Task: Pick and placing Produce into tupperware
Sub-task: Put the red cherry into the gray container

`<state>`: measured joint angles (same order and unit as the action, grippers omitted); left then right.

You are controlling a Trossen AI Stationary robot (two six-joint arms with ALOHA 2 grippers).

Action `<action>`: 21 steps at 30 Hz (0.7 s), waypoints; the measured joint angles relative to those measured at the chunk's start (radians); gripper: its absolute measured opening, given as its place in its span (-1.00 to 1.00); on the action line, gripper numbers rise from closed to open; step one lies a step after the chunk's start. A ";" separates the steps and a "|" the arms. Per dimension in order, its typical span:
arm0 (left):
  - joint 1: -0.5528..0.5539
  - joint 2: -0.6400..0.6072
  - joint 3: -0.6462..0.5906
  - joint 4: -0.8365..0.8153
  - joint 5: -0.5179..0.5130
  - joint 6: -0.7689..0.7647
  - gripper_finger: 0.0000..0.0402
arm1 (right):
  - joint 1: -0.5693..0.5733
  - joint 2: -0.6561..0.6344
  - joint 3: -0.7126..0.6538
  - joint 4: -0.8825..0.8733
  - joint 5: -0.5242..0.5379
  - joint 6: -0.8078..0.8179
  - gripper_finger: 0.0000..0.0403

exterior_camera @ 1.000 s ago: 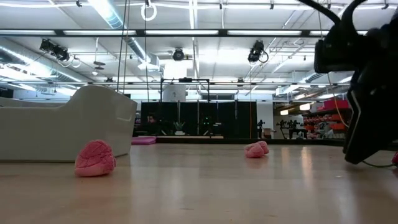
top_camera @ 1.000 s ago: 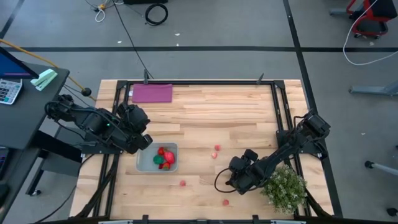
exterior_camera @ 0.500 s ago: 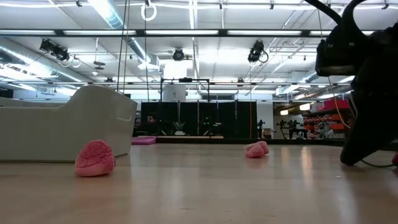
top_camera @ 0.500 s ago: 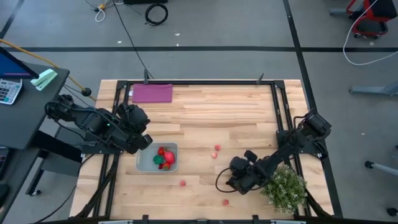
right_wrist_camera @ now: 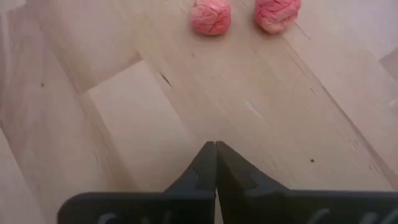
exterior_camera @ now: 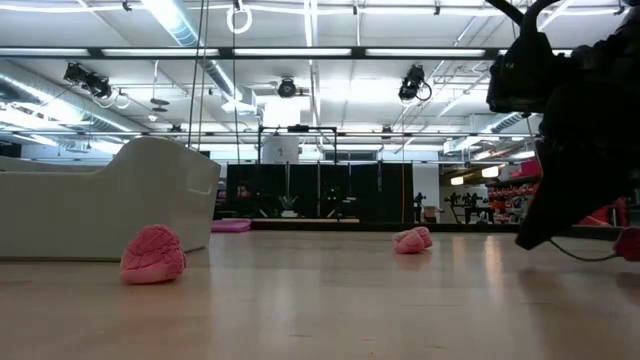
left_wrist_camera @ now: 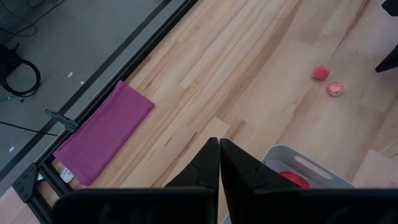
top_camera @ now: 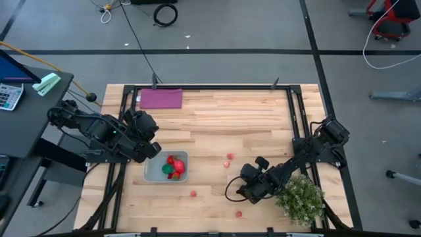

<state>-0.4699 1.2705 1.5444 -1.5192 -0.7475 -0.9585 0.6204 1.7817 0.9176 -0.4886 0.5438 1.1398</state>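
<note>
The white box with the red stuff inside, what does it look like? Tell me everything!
The tupperware is a shallow, pale grey-white plastic box with rounded corners, lying flat and open on the wooden table, toward the left arm's side. Inside sit red produce and one green piece. The shut left gripper hovers beside it, not touching.

Grey-white tupperware point(top_camera: 152, 172) holds red and green produce point(top_camera: 174, 166) — pink pieces lie scattered.

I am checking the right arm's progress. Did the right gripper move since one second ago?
Yes. In the high view the right gripper shifted slightly left, away from the plant, and its fingers closed on nothing.
</note>
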 joint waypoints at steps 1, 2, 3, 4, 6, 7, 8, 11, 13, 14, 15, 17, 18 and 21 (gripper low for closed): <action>0.000 0.000 0.000 0.000 0.000 0.000 -0.89 | -0.005 0.000 0.000 0.001 0.000 -0.004 -0.97; 0.000 0.000 0.000 0.000 0.000 0.000 -0.89 | -0.008 -0.001 0.000 0.006 -0.001 -0.008 -0.97; 0.000 0.000 0.000 0.000 0.000 0.000 -0.89 | -0.013 -0.001 0.000 0.014 0.000 -0.017 -0.97; 0.000 0.000 0.000 0.000 0.000 0.000 -0.89 | -0.018 -0.001 0.000 0.023 0.004 -0.031 -0.98; 0.000 0.000 0.000 0.000 0.000 0.000 -0.91 | -0.031 -0.001 0.001 0.048 0.013 -0.070 -0.98; 0.000 0.000 0.000 0.000 0.000 0.000 -0.91 | -0.039 -0.002 0.001 0.068 0.016 -0.086 -0.98; 0.000 0.000 0.000 0.000 0.000 0.000 -0.92 | -0.048 -0.002 0.001 0.090 0.016 -0.103 -0.98; 0.000 0.000 0.000 0.000 0.000 0.000 -0.94 | -0.076 -0.002 0.001 0.183 0.016 -0.188 -0.99; 0.000 0.000 0.000 0.000 0.000 0.000 -0.94 | -0.098 -0.002 0.001 0.279 0.016 -0.255 -0.99; 0.000 0.000 0.000 0.000 0.000 0.000 -0.93 | -0.108 -0.002 0.001 0.335 0.017 -0.299 -0.99; 0.000 0.000 0.000 0.000 0.000 0.000 -0.92 | -0.119 -0.002 0.001 0.393 0.017 -0.345 -0.99; 0.000 0.000 0.000 0.000 0.000 0.000 -0.91 | -0.142 -0.002 0.001 0.528 0.009 -0.438 -0.99; 0.000 0.000 0.000 0.000 0.000 0.000 -0.90 | -0.154 -0.002 0.001 0.598 0.002 -0.482 -0.99; 0.000 0.000 0.000 0.000 0.000 0.000 -0.91 | -0.189 -0.002 0.001 0.814 -0.010 -0.628 -0.99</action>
<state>-0.4702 1.2705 1.5444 -1.5191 -0.7475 -0.9585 0.4313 1.7802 0.9188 0.3250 0.5334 0.5118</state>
